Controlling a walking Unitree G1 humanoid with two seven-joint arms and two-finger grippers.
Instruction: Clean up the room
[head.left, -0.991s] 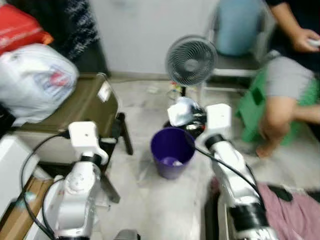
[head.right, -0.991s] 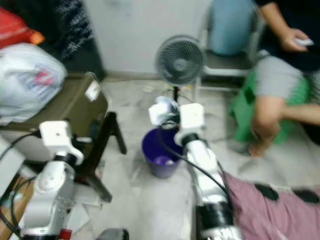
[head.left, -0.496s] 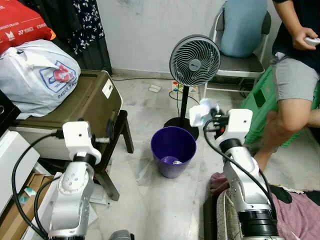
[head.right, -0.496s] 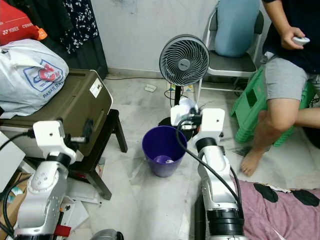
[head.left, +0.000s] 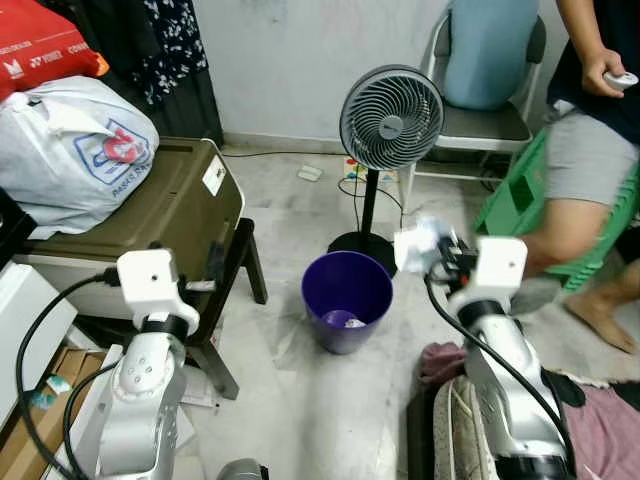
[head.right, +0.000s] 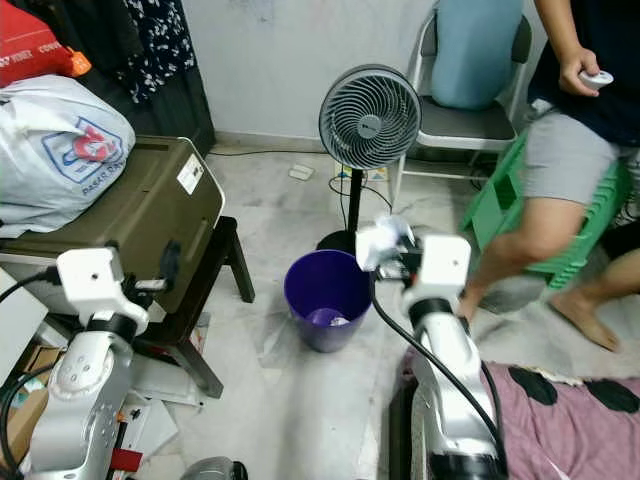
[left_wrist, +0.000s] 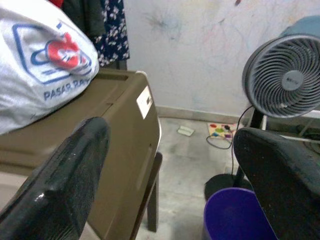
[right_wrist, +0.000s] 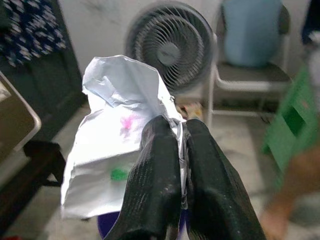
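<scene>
Your right gripper (right_wrist: 175, 165) has its two black fingers pinched tight on a crumpled white wrapper (right_wrist: 120, 135), held up in the air just beside the rim of the purple bin (head.left: 346, 300), on the side toward the person (head.left: 590, 150), and not yet over its mouth. Your left gripper (left_wrist: 170, 165) stands wide with nothing between its fingers, raised next to the olive case (head.left: 150, 215) that carries a white plastic bag (head.left: 75, 150). Behind the bin stands a pedestal fan (head.left: 390, 115).

The bin already holds some scraps at the bottom, so you look partway through. What's left: bring the wrapper over the opening and let go, then deal with the small litter on the floor near the wall.
</scene>
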